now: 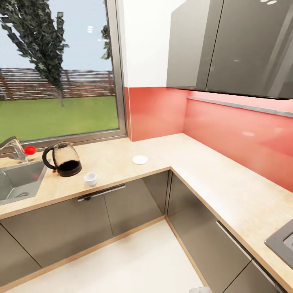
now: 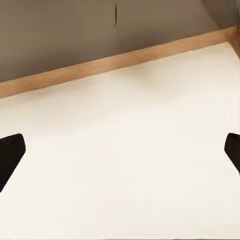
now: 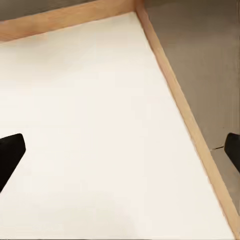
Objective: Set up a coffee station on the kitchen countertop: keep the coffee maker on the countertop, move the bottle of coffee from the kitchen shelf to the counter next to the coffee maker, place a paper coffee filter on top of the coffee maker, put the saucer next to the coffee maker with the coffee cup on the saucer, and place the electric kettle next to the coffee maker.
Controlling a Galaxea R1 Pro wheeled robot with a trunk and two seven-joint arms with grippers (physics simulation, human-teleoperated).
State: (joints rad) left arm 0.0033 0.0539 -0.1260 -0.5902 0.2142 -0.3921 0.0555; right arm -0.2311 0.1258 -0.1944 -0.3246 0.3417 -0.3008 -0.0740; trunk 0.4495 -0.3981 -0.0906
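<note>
In the head view a glass electric kettle (image 1: 63, 159) with a black handle and a dark base stands on the beige countertop (image 1: 114, 162), beside the sink. A small white coffee cup (image 1: 90, 178) sits upright near the counter's front edge, just right of the kettle. Farther right lies a white saucer (image 1: 140, 159), apart from the cup. My left gripper (image 2: 120, 155) is open over pale floor with nothing between its black fingertips (image 2: 10, 152). My right gripper (image 3: 120, 155) is open too, above the floor by the cabinet corner. The coffee maker, coffee bottle and filter are out of view.
A steel sink (image 1: 18, 183) with a faucet (image 1: 14, 147) and a red knob (image 1: 30, 150) sits at the left under the window. The counter turns a corner and runs along the red wall to a cooktop (image 1: 283, 241). Grey wall cabinets (image 1: 228, 44) hang above it.
</note>
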